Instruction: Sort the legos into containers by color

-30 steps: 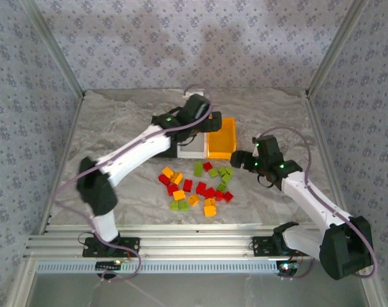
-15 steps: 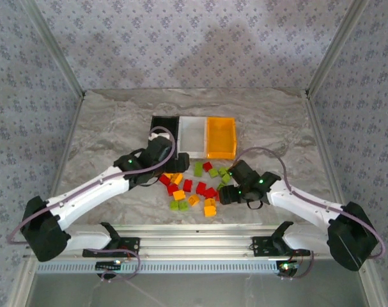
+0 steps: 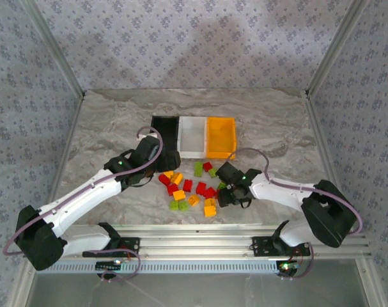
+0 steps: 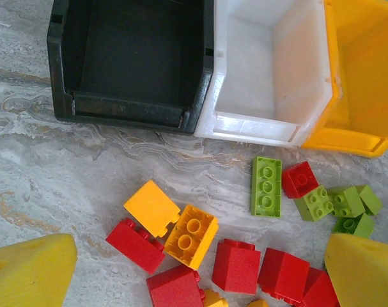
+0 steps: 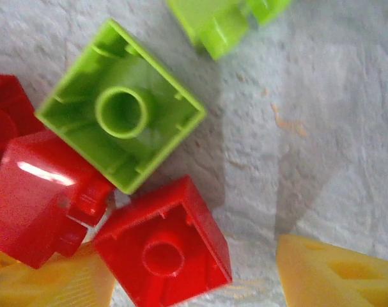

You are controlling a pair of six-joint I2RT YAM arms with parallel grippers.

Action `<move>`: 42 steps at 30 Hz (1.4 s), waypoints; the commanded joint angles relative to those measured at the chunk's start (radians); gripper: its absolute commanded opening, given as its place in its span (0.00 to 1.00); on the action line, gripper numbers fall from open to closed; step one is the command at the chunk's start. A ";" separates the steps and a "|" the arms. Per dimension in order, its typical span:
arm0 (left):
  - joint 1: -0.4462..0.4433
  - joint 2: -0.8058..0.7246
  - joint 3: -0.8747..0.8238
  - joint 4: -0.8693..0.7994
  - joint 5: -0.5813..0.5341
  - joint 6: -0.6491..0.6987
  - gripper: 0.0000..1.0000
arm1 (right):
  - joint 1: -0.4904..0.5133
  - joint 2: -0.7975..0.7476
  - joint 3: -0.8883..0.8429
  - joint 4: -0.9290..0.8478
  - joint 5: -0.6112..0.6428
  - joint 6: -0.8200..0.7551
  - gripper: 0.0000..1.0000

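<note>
Yellow-fingered left pincer (image 3: 151,166) (image 4: 200,268): the arm stretches low from the near-left corner toward the middle of the surface. Its fingers are spread wide with nothing between them, above the left side of the heap.
Right pincer (image 3: 230,189) (image 5: 194,275): the arm lies low along the near-right and reaches left to the heap's right side. Its fingers are apart on either side of a red brick (image 5: 165,249), and a gap shows between the brick and one finger.
Legos (image 3: 188,185) (image 4: 192,235): loose red, orange-yellow and green pieces at mid-surface, between the bins and the near edge.
Green brick (image 5: 120,141): hollow side up, just beside the red brick.
Bins: black bin (image 3: 165,131) (image 4: 126,109), white bin (image 3: 192,135) (image 4: 251,125) and orange-yellow bin (image 3: 220,136) (image 4: 360,137) touch in a row, left to right, toward the far edge.
Surface (image 3: 104,128): grey, marbled.
Rail (image 3: 194,246): metal, along the near edge, carrying both arm bases.
Walls (image 3: 194,45): pale patterned cloth on three sides.
</note>
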 commanded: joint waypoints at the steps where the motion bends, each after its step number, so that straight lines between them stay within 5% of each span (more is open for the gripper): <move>1: 0.007 -0.004 -0.010 -0.019 0.017 -0.017 0.99 | -0.002 0.025 0.038 0.019 0.024 -0.035 0.66; 18: 0.012 -0.041 -0.035 -0.032 -0.003 -0.043 1.00 | -0.013 -0.043 0.016 -0.041 0.025 -0.032 0.32; 26: 0.018 -0.125 -0.071 -0.046 -0.092 -0.035 1.00 | -0.055 -0.156 0.189 -0.171 0.042 -0.073 0.30; 42: 0.089 -0.200 -0.211 -0.037 -0.079 -0.057 0.99 | -0.341 0.456 0.756 0.048 0.002 -0.094 0.34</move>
